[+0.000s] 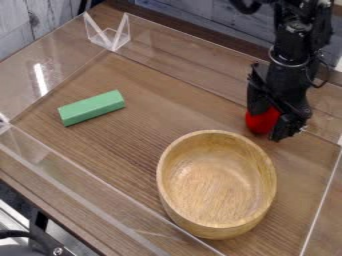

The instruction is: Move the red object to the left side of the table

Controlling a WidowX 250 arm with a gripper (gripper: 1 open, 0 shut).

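Observation:
The red object point(262, 121) sits on the table point(154, 95) at the far right, just behind the wooden bowl. My gripper point(271, 116) hangs straight down over it, open, with one dark finger point(253, 99) on each side of the red toy. The fingers straddle it without pinching it. Its leafy top is hidden by the gripper body.
A large wooden bowl point(214, 137) fills the near right of the table. A green rectangular block point(91, 108) lies on the left half. Low clear acrylic walls point(47, 180) border the tabletop, and a clear folded stand point(107, 33) sits at the back left.

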